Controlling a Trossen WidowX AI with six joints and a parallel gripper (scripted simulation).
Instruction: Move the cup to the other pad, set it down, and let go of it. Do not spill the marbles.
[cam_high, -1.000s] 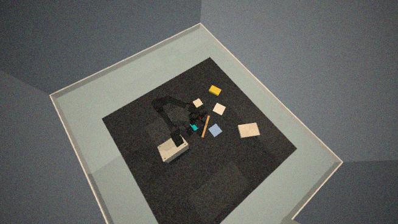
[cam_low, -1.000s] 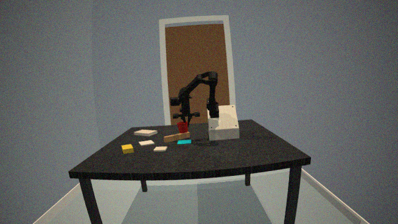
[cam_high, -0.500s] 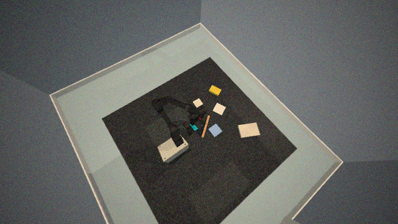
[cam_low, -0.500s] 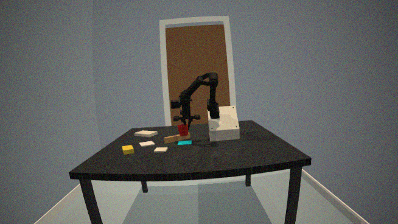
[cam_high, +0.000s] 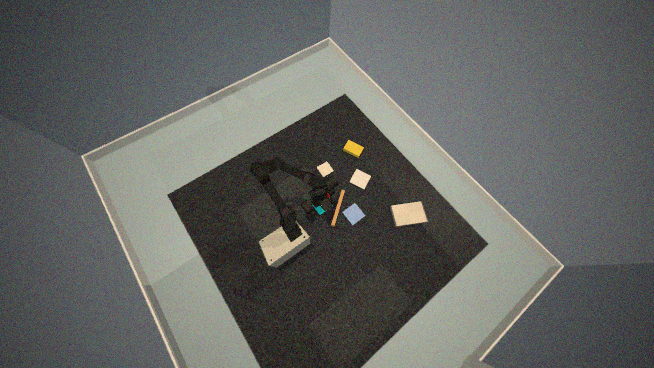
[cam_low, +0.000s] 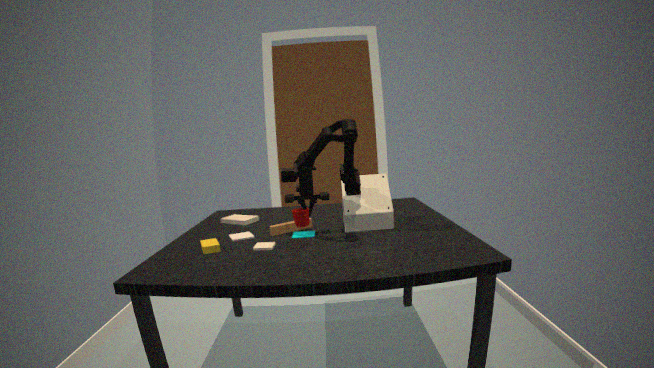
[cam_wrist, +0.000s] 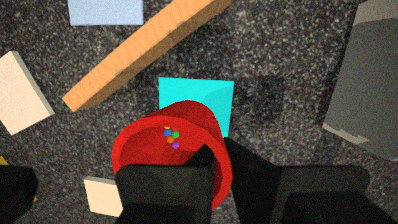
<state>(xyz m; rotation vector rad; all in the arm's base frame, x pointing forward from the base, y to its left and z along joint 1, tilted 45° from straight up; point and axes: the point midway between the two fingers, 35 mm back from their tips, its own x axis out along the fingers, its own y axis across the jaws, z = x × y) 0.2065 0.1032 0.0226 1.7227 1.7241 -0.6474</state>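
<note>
The red cup (cam_high: 328, 195) (cam_low: 301, 218) (cam_wrist: 210, 116) is held in the air, slightly tilted in the exterior view. My gripper (cam_low: 308, 208) (cam_wrist: 218, 142) is shut on the cup's wall, one finger inside and one outside. Several small coloured marbles (cam_wrist: 170, 139) lie inside the cup. The cyan pad (cam_high: 320, 210) (cam_low: 303, 234) (cam_wrist: 172, 92) lies below the cup and is partly hidden by it in the wrist view. The light blue pad (cam_high: 354, 214) (cam_wrist: 106, 11) lies beyond the wooden bar and is not visible in the exterior view.
The wooden bar (cam_high: 338, 208) (cam_low: 282, 228) (cam_wrist: 140, 50) lies between the two pads. Cream tiles (cam_high: 325, 169) (cam_low: 264, 246) (cam_wrist: 102, 196) and a yellow block (cam_high: 354, 148) (cam_low: 210, 246) are on the table. A larger cream slab (cam_high: 409, 214) (cam_low: 240, 219) lies farther off. The white base box (cam_high: 282, 245) (cam_low: 369, 220) carries the arm.
</note>
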